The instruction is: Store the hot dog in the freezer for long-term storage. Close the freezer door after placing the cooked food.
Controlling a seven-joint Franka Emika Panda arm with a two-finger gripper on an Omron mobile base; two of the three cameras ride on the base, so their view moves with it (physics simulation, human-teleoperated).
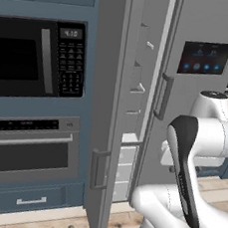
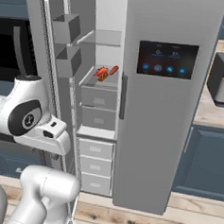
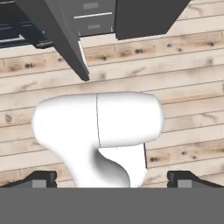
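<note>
Beside the microwave (image 1: 37, 57) reading 4:10, the freezer door (image 1: 106, 110) is standing ajar; hand (image 3: 112, 179) spreading wide above floorboards (image 3: 183, 78).

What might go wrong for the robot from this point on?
On the freezer shelf lies a red lobster-like item with an orange piece beside it; either might be mistaken for the hot dog. The open freezer door stands close to the arm, so a swing may knock it. The open gripper points at the floor, holding nothing.
</note>
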